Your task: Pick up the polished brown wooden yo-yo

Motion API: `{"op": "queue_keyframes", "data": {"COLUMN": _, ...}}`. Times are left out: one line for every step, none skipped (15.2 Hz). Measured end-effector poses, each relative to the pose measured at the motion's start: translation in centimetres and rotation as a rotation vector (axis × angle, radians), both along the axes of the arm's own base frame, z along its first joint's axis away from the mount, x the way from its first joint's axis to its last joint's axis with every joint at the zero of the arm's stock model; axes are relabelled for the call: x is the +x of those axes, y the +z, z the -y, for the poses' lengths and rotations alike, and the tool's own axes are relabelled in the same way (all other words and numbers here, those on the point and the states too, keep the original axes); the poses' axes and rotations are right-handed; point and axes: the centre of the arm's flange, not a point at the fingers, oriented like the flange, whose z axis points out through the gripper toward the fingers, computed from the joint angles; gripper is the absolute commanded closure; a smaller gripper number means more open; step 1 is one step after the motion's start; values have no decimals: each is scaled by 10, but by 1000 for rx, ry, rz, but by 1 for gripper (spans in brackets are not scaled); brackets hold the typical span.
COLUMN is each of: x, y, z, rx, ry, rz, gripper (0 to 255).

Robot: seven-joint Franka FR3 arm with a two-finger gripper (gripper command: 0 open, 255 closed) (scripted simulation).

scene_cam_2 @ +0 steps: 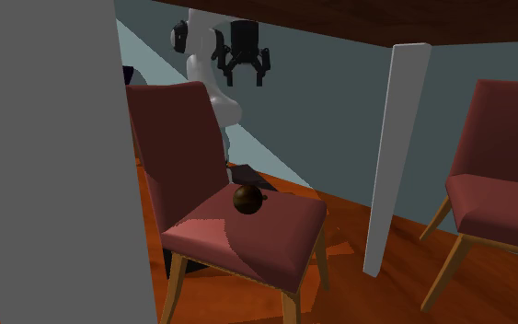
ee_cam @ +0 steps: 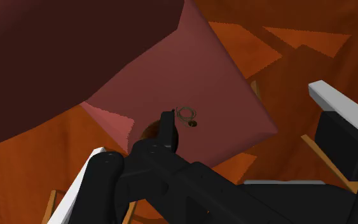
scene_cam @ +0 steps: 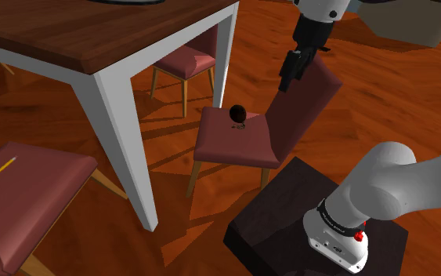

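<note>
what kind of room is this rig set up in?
Probably a dining area in a house: a brown wood-topped table on white legs, red-cushioned chairs with wooden legs around it, and an orange-brown wood-look floor. The dark yo-yo sits on one chair's seat.

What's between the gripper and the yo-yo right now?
Nothing: in the second exterior view the open gripper hangs above the dark yo-yo on the chair seat with bare air between; the chair backrest stands to that view's left.
</note>
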Motion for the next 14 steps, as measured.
{"op": "queue_keyframes", "data": {"x": 0, "y": 0, "z": 0, "rx": 0, "ry": 0, "rz": 0, "gripper": 0}}
{"op": "queue_keyframes", "data": {"x": 5, "y": -4, "z": 0, "rx": 1, "ry": -7, "rz": -4, "gripper": 0}}
{"op": "queue_keyframes", "data": {"x": 12, "y": -12, "z": 3, "rx": 3, "ry": -19, "rz": -10, "gripper": 0}}
{"op": "queue_keyframes", "data": {"x": 21, "y": -18, "z": 4, "rx": 5, "ry": -32, "rz": -17, "gripper": 0}}
{"op": "queue_keyframes", "data": {"x": 33, "y": -27, "z": 7, "rx": 7, "ry": -46, "rz": -25, "gripper": 0}}
{"op": "queue_keyframes", "data": {"x": 45, "y": -35, "z": 10, "rx": 9, "ry": -61, "rz": -32, "gripper": 0}}
{"op": "queue_keyframes", "data": {"x": 54, "y": -43, "z": 11, "rx": 11, "ry": -76, "rz": -40, "gripper": 0}}
{"op": "queue_keyframes", "data": {"x": 65, "y": -52, "z": 16, "rx": 14, "ry": -92, "rz": -48, "gripper": 0}}
{"op": "queue_keyframes", "data": {"x": 77, "y": -61, "z": 20, "rx": 16, "ry": -107, "rz": -55, "gripper": 0}}
{"op": "queue_keyframes", "data": {"x": 88, "y": -72, "z": 25, "rx": 18, "ry": -123, "rz": -64, "gripper": 0}}
{"op": "queue_keyframes", "data": {"x": 98, "y": -80, "z": 26, "rx": 21, "ry": -138, "rz": -72, "gripper": 0}}
{"op": "queue_keyframes", "data": {"x": 107, "y": -88, "z": 29, "rx": 23, "ry": -153, "rz": -79, "gripper": 0}}
{"op": "queue_keyframes", "data": {"x": 118, "y": -98, "z": 32, "rx": 25, "ry": -169, "rz": -87, "gripper": 0}}
{"op": "queue_keyframes", "data": {"x": 125, "y": -107, "z": 37, "rx": 27, "ry": -184, "rz": -95, "gripper": 0}}
